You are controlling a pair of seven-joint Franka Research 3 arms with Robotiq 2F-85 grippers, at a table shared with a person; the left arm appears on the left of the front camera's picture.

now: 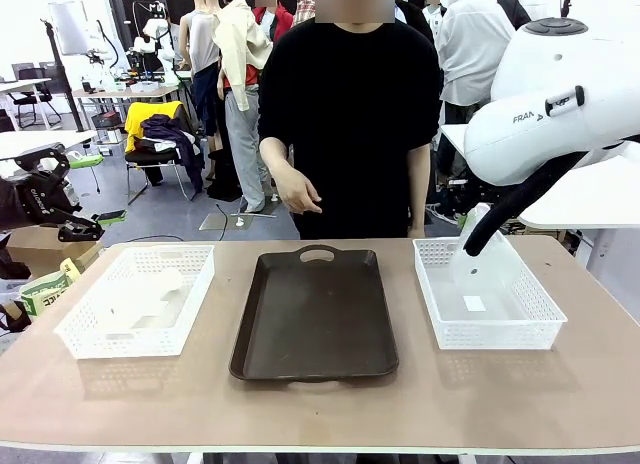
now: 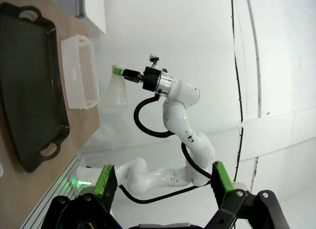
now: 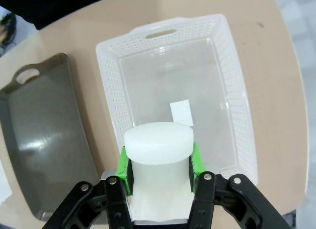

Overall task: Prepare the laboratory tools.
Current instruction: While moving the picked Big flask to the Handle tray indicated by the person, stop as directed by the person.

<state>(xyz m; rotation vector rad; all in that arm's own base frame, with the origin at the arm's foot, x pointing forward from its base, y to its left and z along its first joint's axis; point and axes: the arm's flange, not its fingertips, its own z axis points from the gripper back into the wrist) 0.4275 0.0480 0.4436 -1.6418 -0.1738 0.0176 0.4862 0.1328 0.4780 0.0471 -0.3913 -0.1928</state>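
My right gripper (image 3: pixel 159 165) is shut on the neck of a milky-white flask (image 3: pixel 158 140), its green pads (image 3: pixel 123 170) pressing both sides. The flask (image 1: pixel 466 269) is held tipped on its side over the right white basket (image 1: pixel 540 319), its base well above the basket floor. The left wrist view shows this flask (image 2: pixel 114 91) held by the right gripper (image 2: pixel 126 73) beside the table edge. A second milky flask (image 1: pixel 140 296) seems to lie on its side in the left white basket (image 1: pixel 80 339). My left gripper (image 1: pixel 95 224) hovers off the table's left end, open and holding nothing (image 2: pixel 163 182).
A dark brown tray (image 1: pixel 315 314) with nothing on it lies mid-table between the baskets. A person in black stands at the far side, one hand (image 1: pixel 297 192) hanging above the table edge. A white paper label (image 3: pixel 181 112) lies on the right basket's floor.
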